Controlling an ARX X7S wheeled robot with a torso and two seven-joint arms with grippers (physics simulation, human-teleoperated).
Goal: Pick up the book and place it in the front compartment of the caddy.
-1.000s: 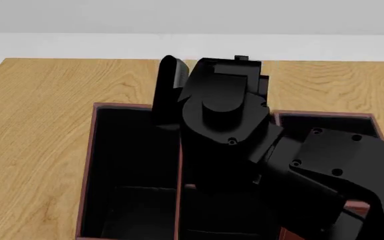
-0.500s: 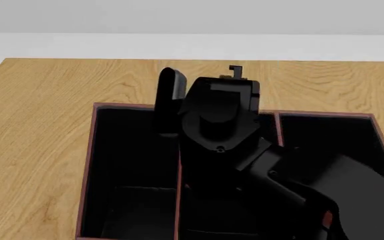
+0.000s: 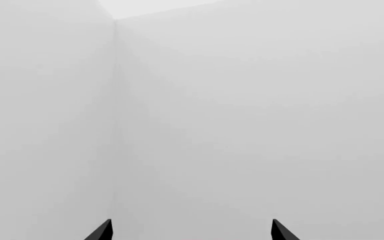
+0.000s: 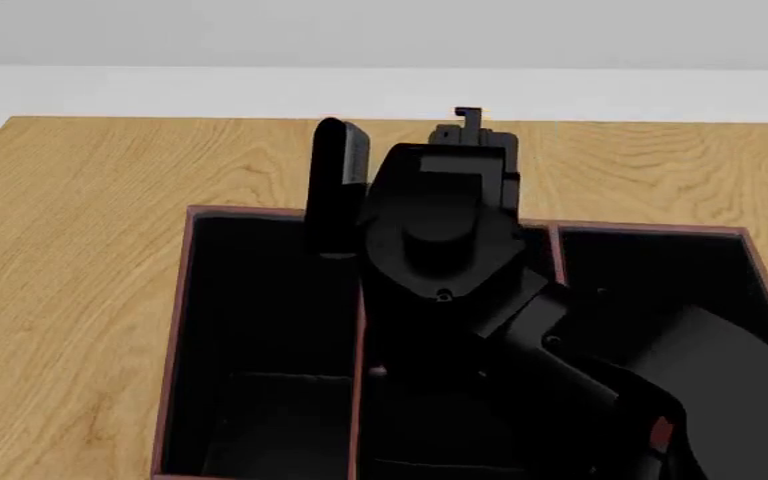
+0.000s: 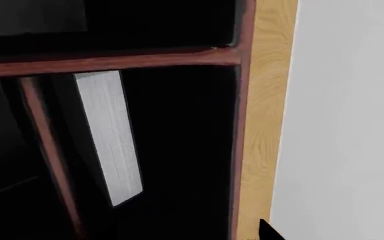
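Book (image 4: 333,185): black hardcover, upright, inside a caddy compartment, hidden by the arm in head view.

Handling, judged: stiff, light, smooth-sided; best pinched across the covers near the top.

Right gripper (image 4: 458,125): not pinching the book.

Left gripper (image 3: 190,231): tips spread wide, empty, facing blank wall.

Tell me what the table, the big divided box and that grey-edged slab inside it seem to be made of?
The table looks like light wood with a matte finish: flowing grain lines show. The caddy has red-brown walls and a flat black lining, perhaps painted wood or plastic; the render leaves it open. The book shows a pale, finely streaked edge like stacked paper pages, with a dark cover.
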